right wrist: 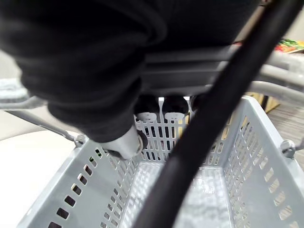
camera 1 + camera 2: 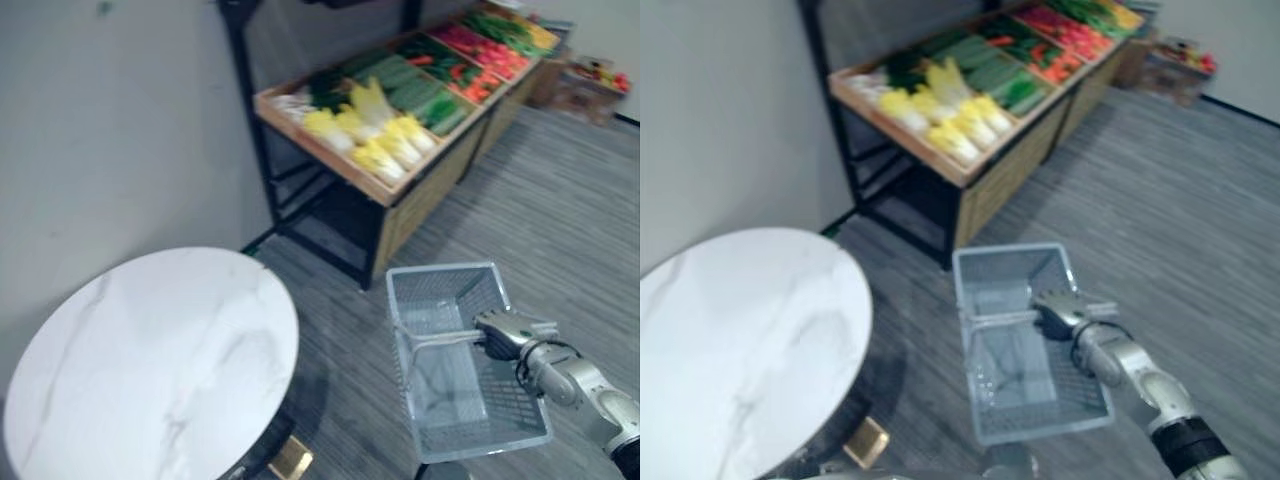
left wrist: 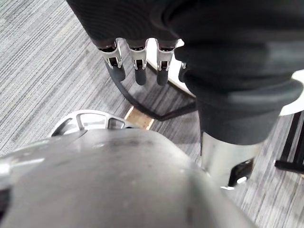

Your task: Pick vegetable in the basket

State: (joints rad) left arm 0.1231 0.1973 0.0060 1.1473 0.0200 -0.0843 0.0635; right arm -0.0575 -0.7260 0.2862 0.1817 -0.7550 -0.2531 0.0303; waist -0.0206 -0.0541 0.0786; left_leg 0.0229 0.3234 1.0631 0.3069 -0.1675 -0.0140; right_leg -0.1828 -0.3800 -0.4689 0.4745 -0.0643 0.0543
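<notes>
Right robot hand (image 2: 505, 335) is clenched round the handle (image 2: 440, 338) of the grey basket (image 2: 440, 268), held over the floor (image 2: 560, 200) beside the round marble counter (image 2: 150, 350). Its wrist view shows the basket's slotted walls from inside. Left robot hand (image 3: 137, 66) hangs with relaxed fingers in its own wrist view. Vegetables (image 2: 385, 140) lie on the wooden stand (image 2: 430, 195), well apart from the basket.

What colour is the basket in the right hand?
Light grey basket, with slotted walls; shows best in the right wrist view.
</notes>
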